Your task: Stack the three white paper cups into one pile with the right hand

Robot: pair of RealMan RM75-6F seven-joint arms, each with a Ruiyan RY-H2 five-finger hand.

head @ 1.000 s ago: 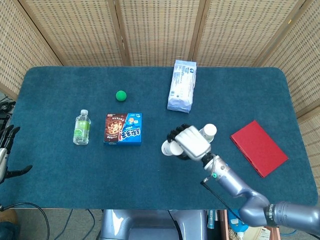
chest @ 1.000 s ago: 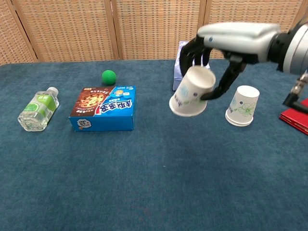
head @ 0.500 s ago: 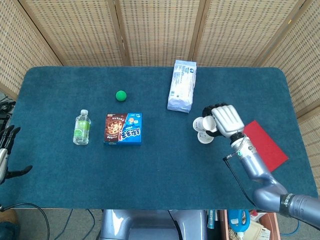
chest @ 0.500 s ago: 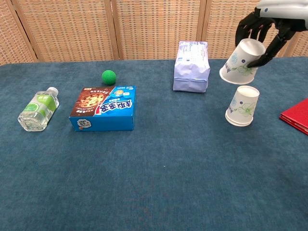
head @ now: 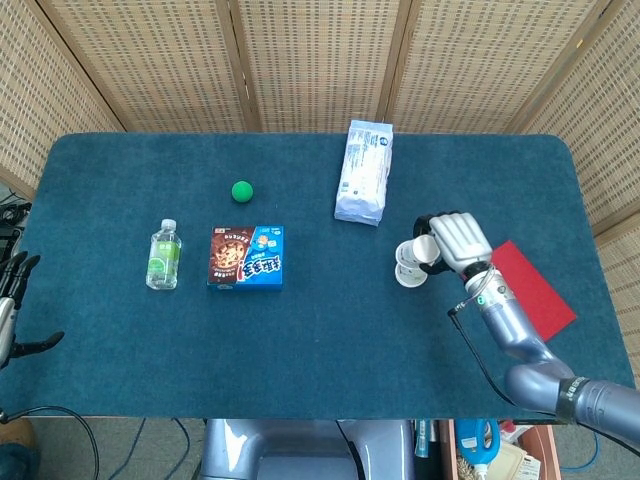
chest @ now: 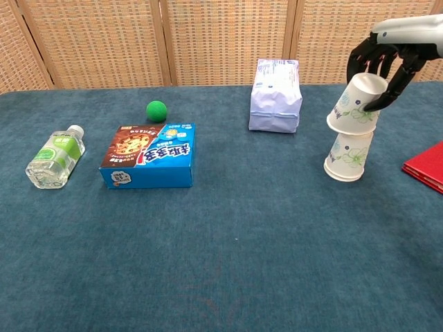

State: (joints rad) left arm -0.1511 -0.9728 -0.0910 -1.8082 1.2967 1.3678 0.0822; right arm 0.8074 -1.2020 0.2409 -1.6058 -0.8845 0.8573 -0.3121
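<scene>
We observed a dark blue felt-like table (chest: 228,263) backed by woven cane screens (head: 300,60). On it lay a flat red book (head: 520,295) at the right, a soft white packet (chest: 275,95), a rectangular cookie box (chest: 149,155), a clear plastic bottle (chest: 54,156) on its side and a small green ball (chest: 157,110). The right hand (chest: 382,63) gripped an inverted, tapered upper paper cup (chest: 356,105), fingers curled around its base. Half a second earlier we saw this cup held clear above; now it sat tilted over the lower paper cup (chest: 348,158). Only two cups were visible. The left hand (head: 12,300) hung at the table's left edge, fingers spread, holding nothing.
</scene>
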